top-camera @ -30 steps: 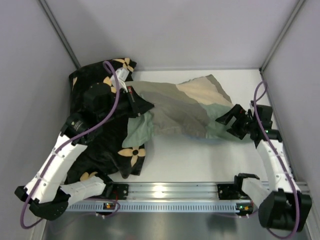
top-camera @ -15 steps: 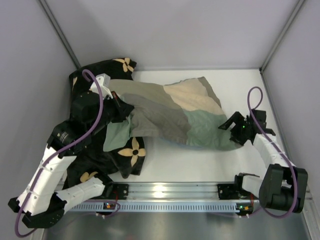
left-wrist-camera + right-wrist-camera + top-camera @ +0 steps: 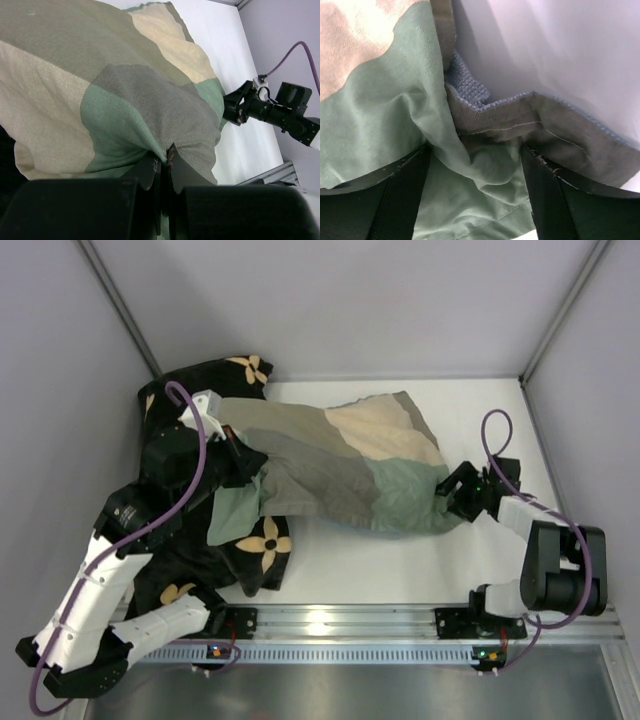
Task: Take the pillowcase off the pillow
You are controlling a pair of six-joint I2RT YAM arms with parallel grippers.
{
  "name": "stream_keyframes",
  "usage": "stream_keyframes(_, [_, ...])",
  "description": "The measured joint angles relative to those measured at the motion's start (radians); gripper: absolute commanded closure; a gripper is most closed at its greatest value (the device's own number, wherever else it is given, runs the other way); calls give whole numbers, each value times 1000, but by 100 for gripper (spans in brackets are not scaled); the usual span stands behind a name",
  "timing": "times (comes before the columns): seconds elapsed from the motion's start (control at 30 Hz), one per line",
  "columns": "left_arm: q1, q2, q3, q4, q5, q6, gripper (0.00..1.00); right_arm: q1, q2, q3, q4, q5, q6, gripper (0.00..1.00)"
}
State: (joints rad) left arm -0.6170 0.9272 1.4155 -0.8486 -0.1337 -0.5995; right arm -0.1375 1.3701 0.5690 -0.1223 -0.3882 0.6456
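The patchwork pillowcase [image 3: 340,455] lies across the table, its left end held up above the black cushion. My left gripper [image 3: 238,462] is shut on a pinched fold of the pillowcase [image 3: 150,100], with the jaws [image 3: 165,154] pressed together on the fabric. My right gripper [image 3: 456,490] is open at the case's right end. Its fingers [image 3: 400,192] straddle bunched pale green cloth and the hemmed opening [image 3: 495,120], where the blue-grey inside shows. The right gripper also shows in the left wrist view [image 3: 239,104]. The cream-white pillow is hidden.
A black cushion with tan flower motifs [image 3: 205,540] lies at the left under my left arm and the case's left end. Grey walls close in the left, back and right sides. A metal rail [image 3: 340,625] runs along the near edge. White tabletop [image 3: 400,560] shows in front of the case.
My left gripper has pulled the pillowcase left over the black cushion. My right gripper has come down at the case's right end, its arm folding lower.
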Motion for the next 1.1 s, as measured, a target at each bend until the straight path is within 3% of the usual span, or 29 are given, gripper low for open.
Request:
stream_keyframes(0.1, [0, -3, -6, 0, 7, 0, 100, 40, 52, 7, 85, -2, 19, 45])
stream_keyframes(0.13, [0, -4, -8, 1, 10, 0, 100, 54, 55, 2, 100, 13, 23, 58])
stream_keyframes(0.2, [0, -9, -17, 1, 14, 0, 100, 77, 52, -13, 112, 48, 20, 72])
stream_keyframes(0.23, [0, -12, -21, 0, 16, 0, 100, 87, 50, -23, 114, 58, 23, 89])
stream_keyframes(0.3, [0, -17, -25, 0, 21, 0, 100, 99, 35, -34, 108, 81, 13, 100])
stream_keyframes(0.5, [0, -21, -29, 2, 60, -2, 100, 103, -68, -38, 73, 113, -8, 100])
stream_keyframes(0.73, [1, -11, -18, 2, 127, 1, 100, 103, -430, 2, -47, 120, -19, 100])
stream_keyframes(1.1, [1, -56, 23, -2, 262, -58, 100, 103, -724, 583, -442, 84, 51, 100])
